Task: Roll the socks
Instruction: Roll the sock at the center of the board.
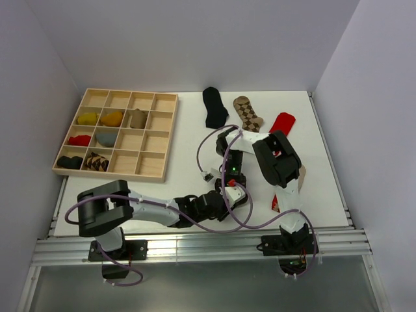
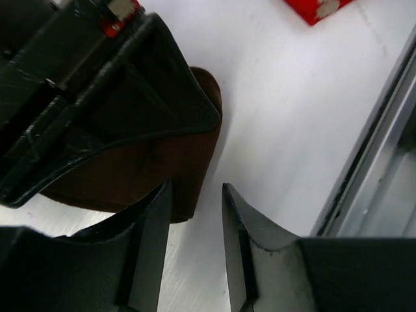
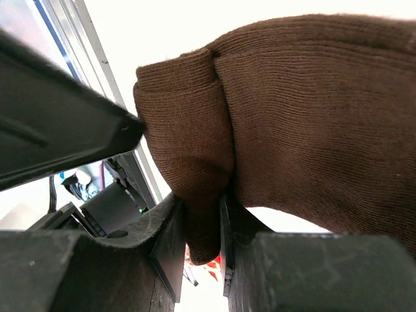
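My right pincer (image 3: 201, 221) is clamped on a fold of the dark brown sock (image 3: 292, 110), low over the near worktop (image 2: 292, 97). My left pincer (image 2: 195, 195) stands parted just beside that sock, gripping nothing. Judgement: this roll is barely begun.

Farther out, from 12 to 1 o'clock, the black sock (image 1: 213, 107), argyle sock (image 1: 248, 114) and red sock (image 1: 283, 122) lie flat, unrolled.

At 10 o'clock the tray (image 1: 148, 162) holds seven bundles. Judgement: over half done.
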`<state>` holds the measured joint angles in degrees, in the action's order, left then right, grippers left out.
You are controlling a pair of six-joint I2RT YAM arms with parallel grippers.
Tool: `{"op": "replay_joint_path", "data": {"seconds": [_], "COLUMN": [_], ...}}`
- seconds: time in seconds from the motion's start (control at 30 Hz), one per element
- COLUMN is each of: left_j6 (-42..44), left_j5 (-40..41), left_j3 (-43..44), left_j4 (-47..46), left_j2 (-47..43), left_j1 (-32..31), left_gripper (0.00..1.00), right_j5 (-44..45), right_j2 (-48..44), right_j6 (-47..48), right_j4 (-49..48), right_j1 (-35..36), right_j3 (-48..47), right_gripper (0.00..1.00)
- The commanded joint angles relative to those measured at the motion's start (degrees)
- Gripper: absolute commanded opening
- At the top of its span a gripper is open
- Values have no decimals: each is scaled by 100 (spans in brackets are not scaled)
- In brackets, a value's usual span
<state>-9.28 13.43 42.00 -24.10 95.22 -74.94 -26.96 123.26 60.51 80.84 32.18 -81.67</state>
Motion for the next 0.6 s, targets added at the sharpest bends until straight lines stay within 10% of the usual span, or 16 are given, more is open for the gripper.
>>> {"op": "replay_joint_path", "data": {"seconds": [0.0,0.57], "left_j6": [339,173], "left_j5": [72,-76], "left_j3": [256,327], "left_j4": [-165,-570], "left_j2": [180,866], "left_j1": [-21,49], "left_gripper": [42,30], "right_j5": [-108,-318], "right_j2": [216,295], "right_j6": [48,-22], "right_j4": [-209,-270], "right_j1": [-63,-186], "right_j3": [-218,-297], "right_gripper": [20,23]}}
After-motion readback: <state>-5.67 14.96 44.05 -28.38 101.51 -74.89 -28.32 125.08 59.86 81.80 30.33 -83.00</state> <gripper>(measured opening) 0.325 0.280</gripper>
